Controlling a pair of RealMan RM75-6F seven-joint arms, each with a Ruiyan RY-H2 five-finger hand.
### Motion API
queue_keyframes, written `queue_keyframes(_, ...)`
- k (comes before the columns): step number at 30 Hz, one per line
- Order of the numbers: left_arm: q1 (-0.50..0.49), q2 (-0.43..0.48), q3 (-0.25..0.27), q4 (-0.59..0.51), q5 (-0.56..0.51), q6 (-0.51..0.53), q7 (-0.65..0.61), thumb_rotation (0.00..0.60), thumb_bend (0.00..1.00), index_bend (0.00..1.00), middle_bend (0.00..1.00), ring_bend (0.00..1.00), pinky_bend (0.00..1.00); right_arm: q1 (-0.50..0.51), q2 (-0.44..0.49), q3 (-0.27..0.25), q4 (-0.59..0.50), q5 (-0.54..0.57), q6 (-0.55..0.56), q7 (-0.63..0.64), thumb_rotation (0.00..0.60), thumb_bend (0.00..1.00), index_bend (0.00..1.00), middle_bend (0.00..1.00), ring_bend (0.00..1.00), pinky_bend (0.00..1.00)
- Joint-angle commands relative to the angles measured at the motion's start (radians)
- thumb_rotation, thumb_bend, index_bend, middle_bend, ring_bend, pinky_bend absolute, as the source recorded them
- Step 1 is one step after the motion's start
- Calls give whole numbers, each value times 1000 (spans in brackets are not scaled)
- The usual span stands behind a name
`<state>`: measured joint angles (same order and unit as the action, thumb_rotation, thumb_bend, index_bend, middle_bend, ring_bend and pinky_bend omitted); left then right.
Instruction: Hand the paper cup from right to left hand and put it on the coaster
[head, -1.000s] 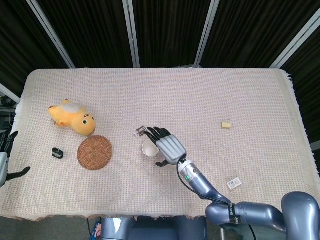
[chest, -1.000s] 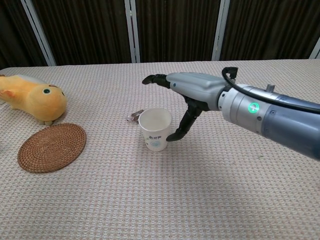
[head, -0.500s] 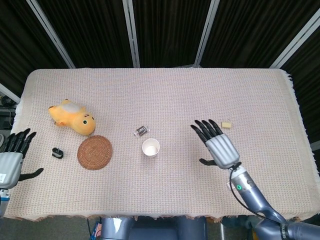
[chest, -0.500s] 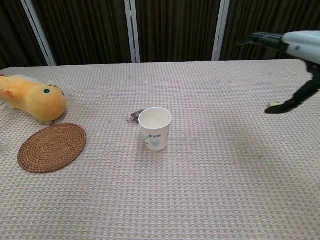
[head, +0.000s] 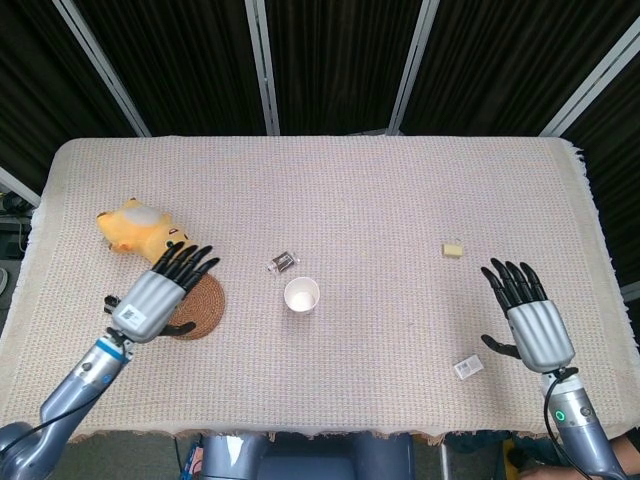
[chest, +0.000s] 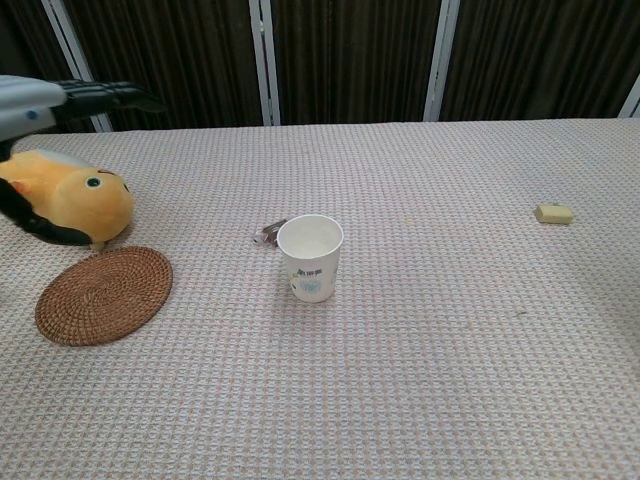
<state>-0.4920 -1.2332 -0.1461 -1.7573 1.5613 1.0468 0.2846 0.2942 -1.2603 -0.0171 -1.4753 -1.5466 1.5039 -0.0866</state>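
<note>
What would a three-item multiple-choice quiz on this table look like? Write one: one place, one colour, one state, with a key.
1. What lies just behind the paper cup, by its rim?
A. small wrapped sweet
B. yellow block
C. coaster

2. What colour is the plush toy?
A. blue
B. yellow-orange
C. green

3. How is the right hand?
A. holding the cup
B. pressing the coaster
C. open, fingers spread, empty

Key: 1 A, the wrapped sweet lies on the cloth beside the cup's rim. 2 B, its body is yellow-orange. 3 C, the head view shows the right hand far from the cup with nothing in it.
</note>
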Motion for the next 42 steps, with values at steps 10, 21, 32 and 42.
queue_keyframes(10, -314, -317, -98, 86, -357, -245, 435, 600, 0, 97, 38, 16, 155, -34, 43, 34, -40, 44, -18, -20, 600, 0, 0, 0, 0, 0)
queue_keyframes(21, -420, -468, -105, 271, -501, -224, 511, 600, 0, 195, 162, 158, 288, -43, 51, 65, -19, 81, -46, 4, 600, 0, 0, 0, 0, 0)
queue_keyframes(32, -452, -523, -89, 357, -504, -187, 479, 600, 0, 508, 461, 380, 478, -52, 51, 83, -16, 80, -43, 2, 600, 0, 0, 0, 0, 0)
queue_keyframes(42, -431, -397, -93, 209, -493, -94, 485, 600, 0, 469, 432, 372, 483, -60, 52, 92, -17, 70, -44, 4, 600, 0, 0, 0, 0, 0)
